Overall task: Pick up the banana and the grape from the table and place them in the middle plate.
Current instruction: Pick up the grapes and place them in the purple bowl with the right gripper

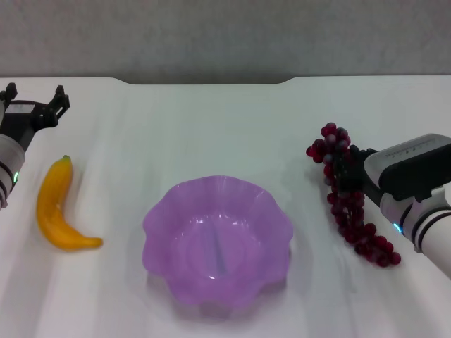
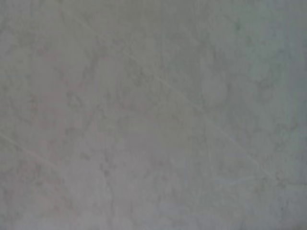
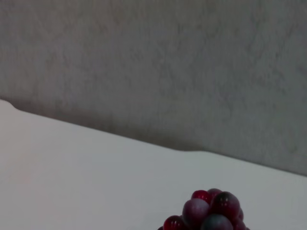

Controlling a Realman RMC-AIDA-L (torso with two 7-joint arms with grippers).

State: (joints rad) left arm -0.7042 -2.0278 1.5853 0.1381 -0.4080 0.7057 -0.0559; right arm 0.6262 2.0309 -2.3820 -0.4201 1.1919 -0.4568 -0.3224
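Note:
The yellow banana (image 1: 55, 208) lies on the white table (image 1: 211, 127) at the left, its green stem tip pointing away from me. Behind it and a little to its left, my left gripper (image 1: 35, 95) hovers open and apart from the fruit. The lilac middle plate (image 1: 158, 218) with its wavy rim sits in the centre, with nothing in it. At the right the dark red grape (image 1: 356, 218) bunch stretches along the table. My right gripper (image 1: 350, 169) is at the bunch's far half, among the berries. The right wrist view catches only the grape's (image 3: 208, 215) far end.
The table's dark notched far edge (image 1: 211, 81) runs below a grey wall (image 1: 225, 35). The left wrist view holds nothing but grey wall surface (image 2: 153, 115). Bare tabletop lies between the plate and each fruit.

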